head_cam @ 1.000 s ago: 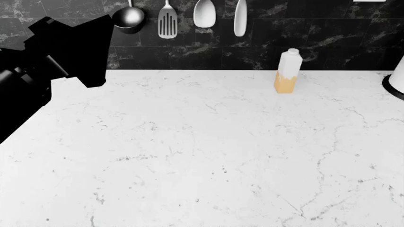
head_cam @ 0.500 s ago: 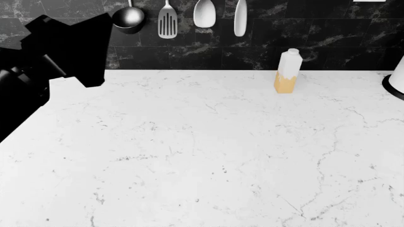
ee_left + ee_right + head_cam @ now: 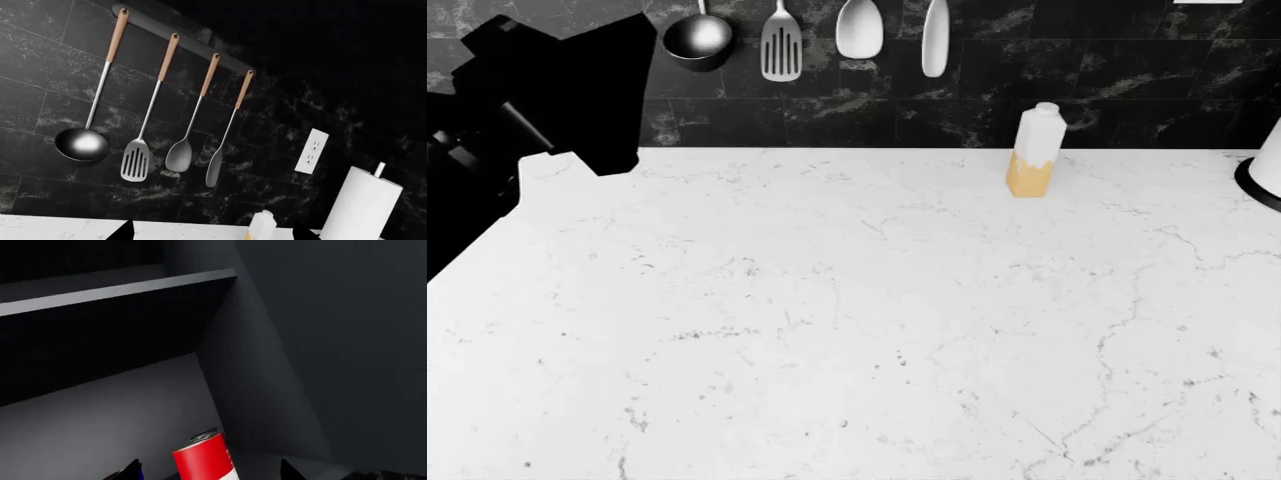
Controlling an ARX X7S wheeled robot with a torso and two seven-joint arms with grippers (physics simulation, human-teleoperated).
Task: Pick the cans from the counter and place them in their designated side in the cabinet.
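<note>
Marble tabletop (image 3: 868, 330) fills most of the head view, white with faint grey veins, and neither can lies on it. A white and tan carton-like bottle (image 3: 1034, 152) stands upright toward 1 o'clock, close to the black marbled backsplash (image 3: 1121, 90). Above it, near 12 o'clock, a ladle (image 3: 698, 38), a slotted spatula (image 3: 781, 45), a spoon (image 3: 860, 28) and a narrow spatula (image 3: 934, 40) hang in a row. The left arm (image 3: 521, 130) rises as a black mass at 10 o'clock, raised off the tabletop. Its wrist view looks at the same hanging utensils on their rail (image 3: 187, 42), a wall socket (image 3: 311, 151), a paper towel roll (image 3: 363, 207) and the top of the bottle; the two dark fingertips (image 3: 123, 232) of the left end effector (image 3: 210, 235) stand wide apart at the frame edge with nothing between them. The right wrist view looks into a dark grey cabinet with a shelf board (image 3: 120, 290) overhead. The red-and-white soup can (image 3: 205, 458), grey lid up, stands upright inside it near the side wall (image 3: 267, 390). A sliver of blue (image 3: 138, 471) shows beside one dark fingertip, too little to identify. The right end effector (image 3: 207, 472) has its tips spread wide on either side of the can; I cannot tell whether they touch it.
</note>
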